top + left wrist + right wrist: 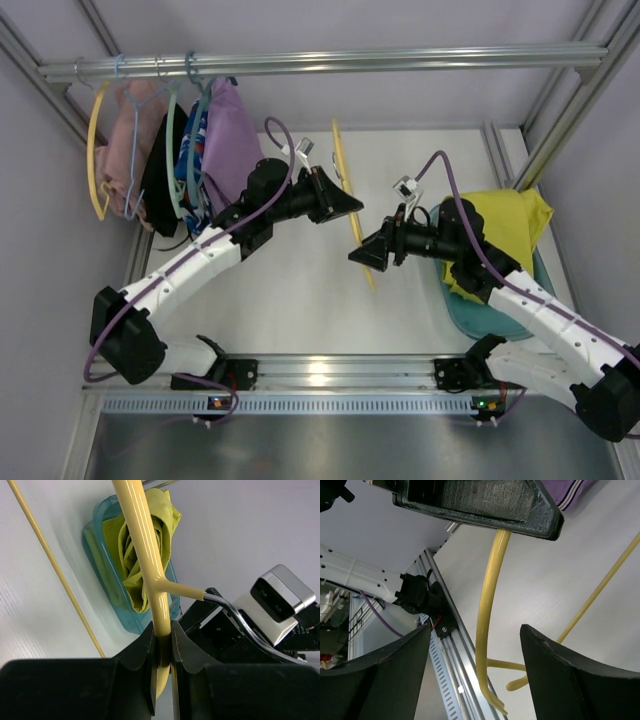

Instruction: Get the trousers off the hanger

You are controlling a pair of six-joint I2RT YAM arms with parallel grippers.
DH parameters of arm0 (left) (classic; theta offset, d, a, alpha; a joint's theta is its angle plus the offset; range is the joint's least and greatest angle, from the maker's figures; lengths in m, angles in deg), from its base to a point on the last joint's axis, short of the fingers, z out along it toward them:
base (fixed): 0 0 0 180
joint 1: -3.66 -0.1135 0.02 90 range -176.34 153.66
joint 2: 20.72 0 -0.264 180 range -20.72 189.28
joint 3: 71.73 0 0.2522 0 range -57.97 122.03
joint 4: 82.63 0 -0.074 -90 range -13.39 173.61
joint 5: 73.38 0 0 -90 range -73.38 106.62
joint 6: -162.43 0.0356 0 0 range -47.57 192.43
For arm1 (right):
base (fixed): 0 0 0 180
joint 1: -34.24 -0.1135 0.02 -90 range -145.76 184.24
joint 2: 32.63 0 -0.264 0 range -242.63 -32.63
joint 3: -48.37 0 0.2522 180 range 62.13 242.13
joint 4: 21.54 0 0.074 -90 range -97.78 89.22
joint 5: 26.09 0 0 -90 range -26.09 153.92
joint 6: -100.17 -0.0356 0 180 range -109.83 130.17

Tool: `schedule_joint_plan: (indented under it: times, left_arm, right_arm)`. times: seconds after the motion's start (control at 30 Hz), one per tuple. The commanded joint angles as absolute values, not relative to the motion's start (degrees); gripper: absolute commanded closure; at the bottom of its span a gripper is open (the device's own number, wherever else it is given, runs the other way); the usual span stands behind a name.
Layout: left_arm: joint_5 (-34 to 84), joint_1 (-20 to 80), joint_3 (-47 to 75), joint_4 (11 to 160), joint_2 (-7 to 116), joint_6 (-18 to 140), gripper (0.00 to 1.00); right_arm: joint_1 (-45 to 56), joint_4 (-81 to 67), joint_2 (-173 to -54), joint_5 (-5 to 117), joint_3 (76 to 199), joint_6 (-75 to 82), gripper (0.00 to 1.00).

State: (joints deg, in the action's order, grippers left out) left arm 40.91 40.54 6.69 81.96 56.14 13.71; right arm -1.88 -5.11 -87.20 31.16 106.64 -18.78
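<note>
- Left gripper (345, 207) sits mid-frame in the overhead view, clamped tight on the hanger (342, 160). Its wrist view shows both fingers pinching the yellow bar just below where the neck branches off to the metal hook (227, 607).
- The hanger sits centre frame between the two arms, apparently lifted off the bench (290, 300), and it's bare: no cloth on it anywhere I can see.
- Right gripper (362, 255) is just to the lower right of it, jaws apart. One finger stands either side of the hanger's curved end, touching nothing in its own view.
- And the trousers (505, 220)? Yellow-green and bunched up in the teal tub (465, 305) at the right of the frame, well apart from the hanger.
- So the main job looks done — trousers off and lying in the tub.
- What's left, by my reading, is only putting the hanger away — maybe on the rail (400, 57) along the top, where other garments (225, 135) hang at upper left.
</note>
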Motion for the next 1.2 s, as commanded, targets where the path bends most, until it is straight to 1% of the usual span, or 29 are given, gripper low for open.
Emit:
schedule_joint_plan:
  times: [0.0,0.07,0.1,0.17,0.2,0.27,0.3,0.33,0.4,0.47,0.57,0.6,0.63,0.7,0.73,0.83,0.87,0.93,0.97,1.1,1.17]
  left_arm:
    - [40.0,40.7,9.2,86.7,56.1,13.4,1.00]
    - [39.9,40.8,8.8,86.7,55.7,13.3,1.00]
    - [39.7,40.8,8.7,86.7,55.7,13.3,1.00]
    - [39.6,40.8,8.7,86.7,55.4,13.5,1.00]
    - [39.6,40.8,8.7,86.7,55.2,13.6,1.00]
    - [39.3,40.7,9.1,86.7,55.0,15.3,1.00]
    - [38.9,40.8,9.2,86.7,54.8,16.0,0.98]
    - [38.9,40.7,9.2,86.7,54.6,17.4,0.96]
    - [38.9,40.8,9.0,86.4,53.7,18.6,0.85]
    - [38.9,40.7,8.1,85.3,53.1,19.4,0.79]
    - [37.7,40.7,6.5,84.2,51.3,21.1,0.64]
    - [37.4,40.7,6.2,84.1,50.1,21.6,0.57]
    - [36.8,40.5,5.8,83.9,49.4,22.8,0.45]
    - [36.7,40.0,4.9,82.0,48.3,23.7,0.35]
    - [36.7,39.3,4.5,81.6,47.2,24.9,0.30]
    - [37.6,38.3,3.6,79.9,45.4,26.1,0.23]
    - [39.2,38.2,2.9,79.9,44.9,26.4,0.15]
    - [41.0,38.1,2.5,79.9,44.0,27.9,0.04]
    - [42.2,38.0,2.2,80.0,43.0,28.7,0.02]
    - [44.2,37.4,1.4,79.0,39.4,33.1,0.02]
    - [45.6,35.0,0.7,78.4,38.0,33.6,0.01]
  right_arm:
    - [-3.3,-12.3,-88.3,31.1,107.4,-20.9,0.30]
    - [-3.4,-12.9,-89.4,30.7,108.5,-21.1,0.35]
    - [-3.5,-13.3,-89.8,30.0,108.8,-22.1,0.45]
    - [-3.4,-15.5,-90.7,29.0,109.1,-23.4,0.56]
    - [-3.6,-16.1,-91.0,28.2,109.1,-25.1,0.66]
    - [-3.5,-17.1,-91.8,28.1,109.2,-26.6,0.75]
    - [-3.5,-17.4,-92.0,27.9,109.4,-27.1,0.85]
    - [-3.5,-17.4,-92.2,27.7,110.3,-27.0,0.91]
    - [-3.4,-17.4,-92.7,27.3,111.3,-27.7,1.00]
    - [-3.3,-19.1,-93.4,26.7,112.2,-29.3,1.00]
    - [-2.9,-21.1,-93.9,25.9,112.1,-33.7,1.00]
    - [-2.6,-23.1,-94.0,25.4,111.7,-36.3,1.00]
    - [-2.0,-24.0,-94.0,25.2,111.1,-37.5,1.00]
    - [-1.5,-25.0,-93.7,25.6,110.8,-38.4,1.00]
    - [-1.5,-25.2,-93.4,25.6,110.7,-37.9,1.00]
    - [-1.5,-26.1,-93.4,25.8,110.2,-34.9,1.00]
    - [-1.5,-26.3,-93.5,25.9,110.0,-34.2,1.00]
    - [-1.5,-27.7,-94.1,26.4,109.9,-33.3,1.00]
    - [-1.5,-28.1,-94.3,26.5,109.9,-32.9,1.00]
    - [-1.5,-30.1,-95.5,27.3,111.3,-29.6,1.00]
    - [-1.5,-31.6,-96.5,27.6,111.8,-28.2,1.00]
